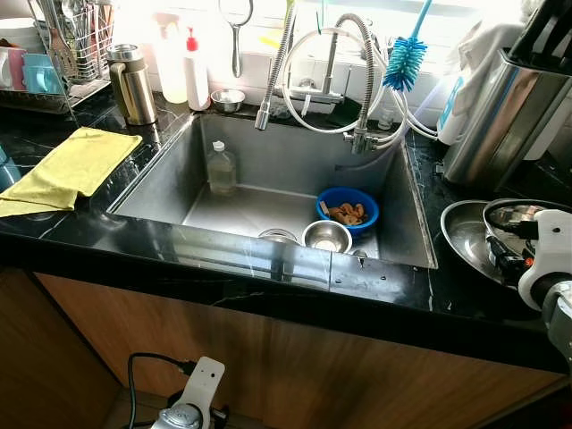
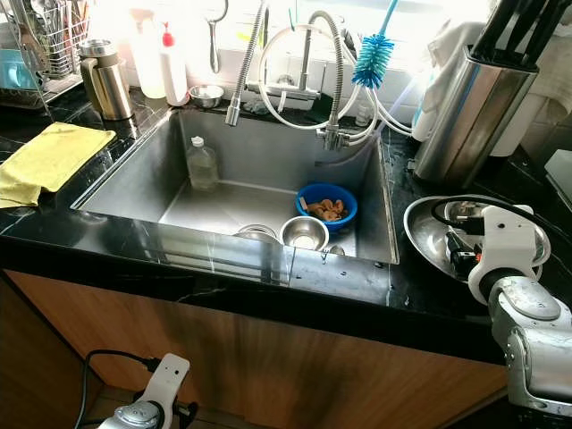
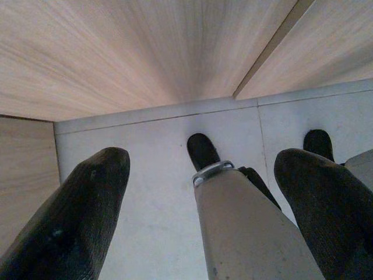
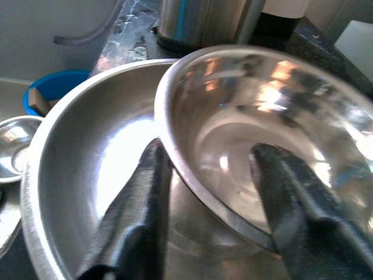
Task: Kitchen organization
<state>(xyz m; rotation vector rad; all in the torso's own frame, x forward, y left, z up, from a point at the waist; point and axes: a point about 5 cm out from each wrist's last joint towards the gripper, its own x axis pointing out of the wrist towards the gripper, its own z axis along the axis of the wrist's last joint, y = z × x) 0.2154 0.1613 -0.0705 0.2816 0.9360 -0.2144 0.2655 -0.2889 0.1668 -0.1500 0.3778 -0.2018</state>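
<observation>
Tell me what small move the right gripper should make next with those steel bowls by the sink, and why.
Probably close the jaws. The right gripper straddles the rim of the smaller steel bowl, one finger outside, one inside, with gaps either side. That bowl sits nested in the larger steel bowl on the counter, so closing should secure it for lifting.

A home kitchen, seen from where I stand: a stainless steel sink (image 1: 268,192) sunk into a black marble countertop (image 1: 223,277) over wooden cabinet fronts (image 1: 295,366). A pull-down faucet (image 1: 357,80) arches at the sink's far edge, and a dish rack (image 1: 67,45) occupies the countertop's far left corner.
</observation>
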